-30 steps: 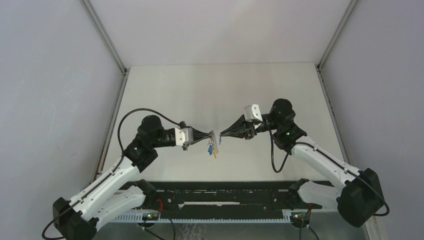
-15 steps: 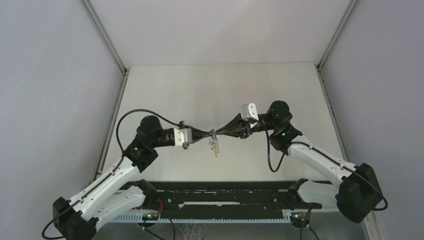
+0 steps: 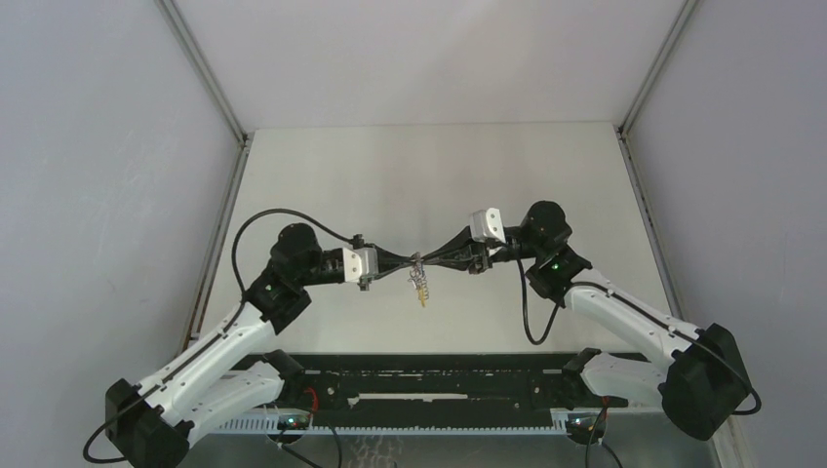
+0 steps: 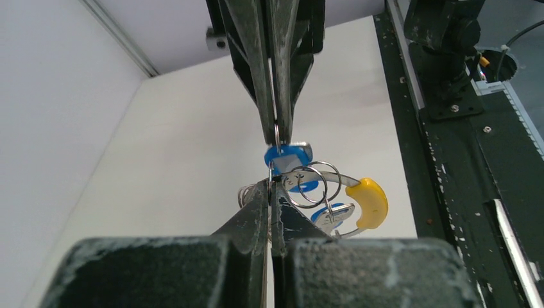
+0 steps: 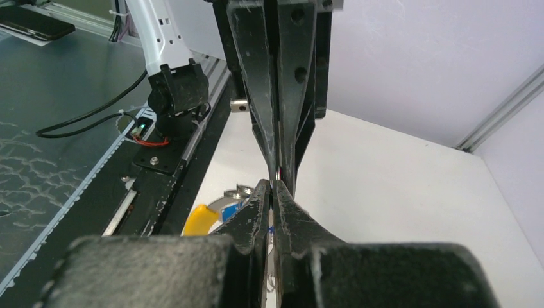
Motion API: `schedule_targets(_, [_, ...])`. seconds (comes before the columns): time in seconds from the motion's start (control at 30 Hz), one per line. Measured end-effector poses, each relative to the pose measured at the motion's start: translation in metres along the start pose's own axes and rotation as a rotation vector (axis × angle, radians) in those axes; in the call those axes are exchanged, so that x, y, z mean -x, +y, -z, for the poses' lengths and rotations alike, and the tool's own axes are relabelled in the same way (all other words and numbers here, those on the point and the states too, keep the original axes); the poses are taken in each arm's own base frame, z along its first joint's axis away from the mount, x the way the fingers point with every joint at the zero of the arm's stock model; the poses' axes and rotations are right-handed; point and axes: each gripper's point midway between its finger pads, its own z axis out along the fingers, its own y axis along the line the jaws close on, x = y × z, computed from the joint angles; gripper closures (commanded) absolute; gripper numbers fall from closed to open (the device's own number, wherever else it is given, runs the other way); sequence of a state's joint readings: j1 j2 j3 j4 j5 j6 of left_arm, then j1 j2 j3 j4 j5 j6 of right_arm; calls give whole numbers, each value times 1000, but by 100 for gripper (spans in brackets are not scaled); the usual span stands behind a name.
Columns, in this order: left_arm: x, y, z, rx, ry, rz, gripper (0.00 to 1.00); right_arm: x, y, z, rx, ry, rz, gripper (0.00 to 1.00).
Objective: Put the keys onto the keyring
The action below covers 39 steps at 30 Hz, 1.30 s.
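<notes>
In the top external view my two grippers meet tip to tip above the middle of the table. The left gripper (image 3: 409,264) is shut on the keyring (image 4: 343,181), a silvery band with a yellow curved section (image 4: 368,202) that hangs below the tips (image 3: 421,290). Two thin wire rings (image 4: 312,184) and a blue-headed key (image 4: 331,216) hang on the band. The right gripper (image 3: 430,259) comes down from the top of the left wrist view, shut on another blue-headed key (image 4: 287,157), which touches the keyring at the left fingertips (image 4: 258,194). The right wrist view shows the yellow section (image 5: 197,219), part of the silvery band and a bit of blue.
The black rail (image 3: 429,382) with both arm bases runs along the table's near edge. Grey walls close in the white table (image 3: 429,175) on the left, right and far sides. A cable (image 3: 531,322) loops below the right wrist.
The right gripper has moved left with its key until its tips touch the left gripper's tips at the keyring. The left gripper has barely moved.
</notes>
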<state>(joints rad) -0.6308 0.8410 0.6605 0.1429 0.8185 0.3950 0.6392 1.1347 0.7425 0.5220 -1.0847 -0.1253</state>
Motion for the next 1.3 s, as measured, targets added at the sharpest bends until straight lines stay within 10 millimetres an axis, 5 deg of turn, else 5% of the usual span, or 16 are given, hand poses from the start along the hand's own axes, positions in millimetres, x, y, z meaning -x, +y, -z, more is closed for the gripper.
schedule_targets(0.3, [-34,-10,-4,-46,111,127,100,7,2,2,-26,8,67,100])
schedule_targets(0.7, [-32,-11,-5,-55,118,137,100,-26,2,3,-34,102,15,100])
schedule_targets(1.3, [-32,-13,-5,-59,118,138,100,-26,2,2,-30,109,19,100])
